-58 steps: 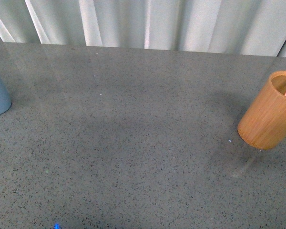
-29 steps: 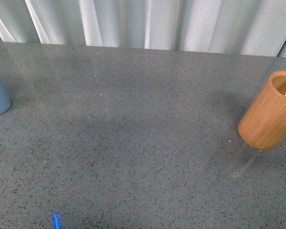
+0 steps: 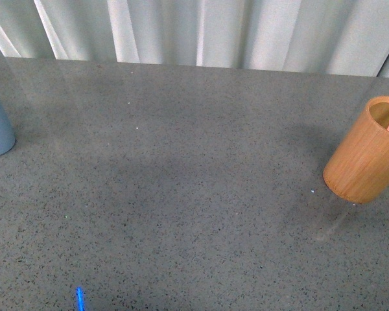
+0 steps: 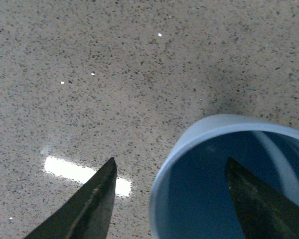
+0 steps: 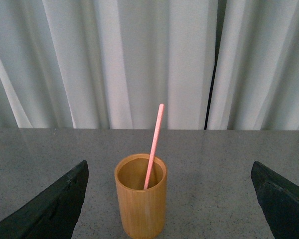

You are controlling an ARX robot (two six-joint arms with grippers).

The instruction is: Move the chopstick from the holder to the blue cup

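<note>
1. Right wrist view: the right gripper (image 5: 169,167), jaws spread wide, faces the holder (image 5: 139,211), likely lining up on the chopstick (image 5: 153,144) leaning inside.
2. The left gripper (image 4: 170,160), equally wide, straddles the blue cup (image 4: 204,130) rim, probably to pick it up.

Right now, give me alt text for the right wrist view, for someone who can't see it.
A pink chopstick leans in an orange-brown holder standing on a grey speckled table before white curtains. The right claw is open, its dark fingers wide on either side of the holder, touching nothing.
</note>
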